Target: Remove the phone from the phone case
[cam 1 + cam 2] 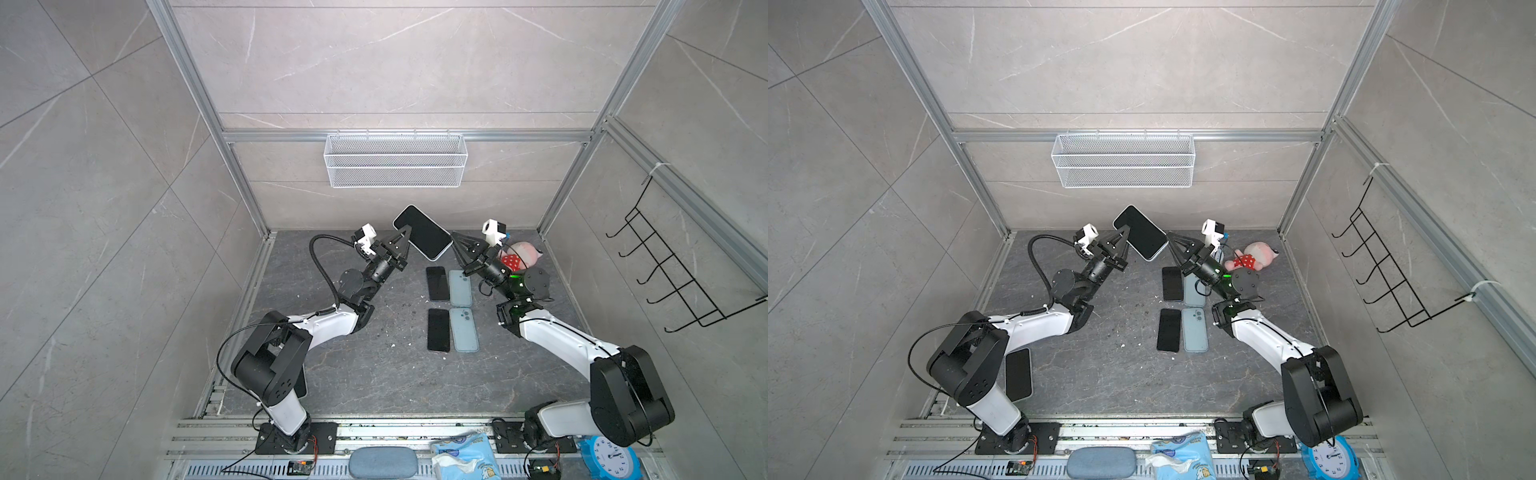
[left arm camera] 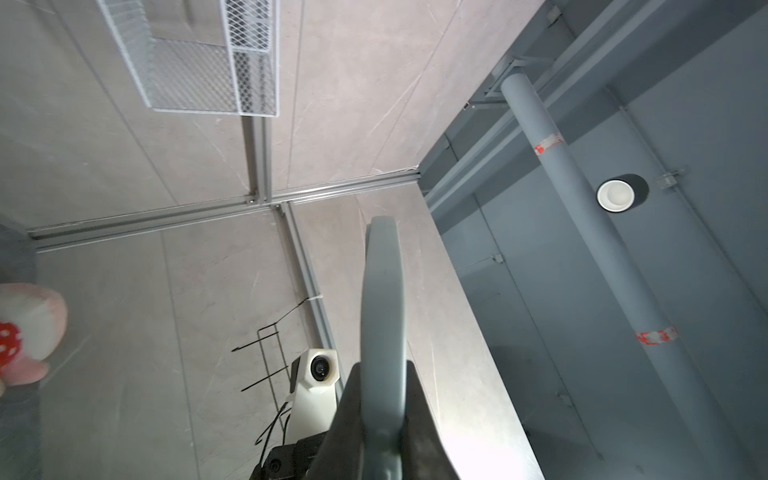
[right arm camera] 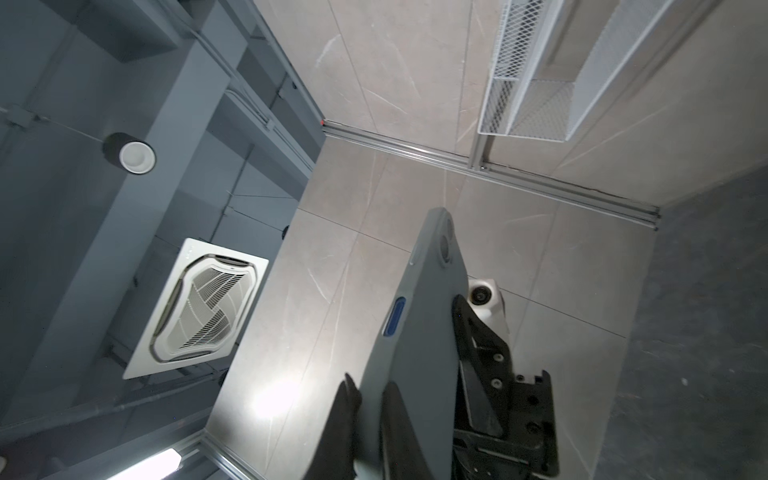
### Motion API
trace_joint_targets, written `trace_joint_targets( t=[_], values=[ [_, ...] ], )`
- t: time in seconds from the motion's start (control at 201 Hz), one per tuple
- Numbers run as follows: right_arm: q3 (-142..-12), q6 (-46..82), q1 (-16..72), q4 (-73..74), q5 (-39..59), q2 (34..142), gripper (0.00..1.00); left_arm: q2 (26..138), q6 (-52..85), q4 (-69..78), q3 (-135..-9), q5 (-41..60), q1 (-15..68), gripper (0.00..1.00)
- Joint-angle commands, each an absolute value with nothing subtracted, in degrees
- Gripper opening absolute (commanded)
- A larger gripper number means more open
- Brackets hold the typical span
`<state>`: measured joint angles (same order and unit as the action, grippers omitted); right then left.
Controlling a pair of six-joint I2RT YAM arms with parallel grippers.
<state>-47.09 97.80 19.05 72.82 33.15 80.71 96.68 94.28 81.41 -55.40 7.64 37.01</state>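
The phone, black screen up, is held tilted in the air above the back of the floor. It sits inside a pale grey-blue phone case. My left gripper is shut on the case's left long edge, a finger on each face. At the opposite corner, my right gripper is shut on the case's rim. The case's blue side button and camera cut-outs show in the right wrist view.
On the dark floor lie two bare phones, each beside an empty pale blue case. Another phone lies by the left arm's base. A plush toy sits behind the right arm. A mesh basket hangs on the back wall.
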Motion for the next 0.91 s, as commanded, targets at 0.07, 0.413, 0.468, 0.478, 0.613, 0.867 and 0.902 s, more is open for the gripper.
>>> trace_joint_targets(
  t=[0.07, 0.413, 0.468, 0.478, 0.613, 0.867, 0.902],
  values=[
    [-51.52, 102.44, 19.57, 84.07, 27.07, 81.15, 0.01, 98.47, 93.3, 81.01, -61.85, 12.04, 39.16, 0.0],
    [-51.49, 105.19, 20.27, 84.13, 23.74, 84.22, 0.0, 99.39, 91.45, 81.12, -68.71, 11.95, 40.25, 0.0],
    [-51.22, 105.08, 20.22, 84.03, 23.89, 84.48, 0.0, 99.05, 91.41, 81.08, -69.05, 11.98, 40.25, 0.0],
    [-51.13, 105.04, 20.26, 83.98, 23.9, 84.47, 0.0, 98.94, 91.36, 81.11, -69.07, 11.91, 40.25, 0.0],
    [-47.69, 102.52, 20.17, 78.44, 24.63, 83.06, 0.0, 97.2, 90.93, 81.02, -68.47, 10.95, 40.08, 0.0],
    [-45.27, 84.48, 20.02, 45.62, 26.62, 69.35, 0.08, 95.02, 91.16, 80.99, -65.32, 8.55, 39.73, 0.0],
    [-45.59, 82.41, 20.02, 40.81, 26.49, 67.56, 0.09, 94.76, 91.02, 80.97, -64.95, 8.36, 39.73, 0.0]
  ],
)
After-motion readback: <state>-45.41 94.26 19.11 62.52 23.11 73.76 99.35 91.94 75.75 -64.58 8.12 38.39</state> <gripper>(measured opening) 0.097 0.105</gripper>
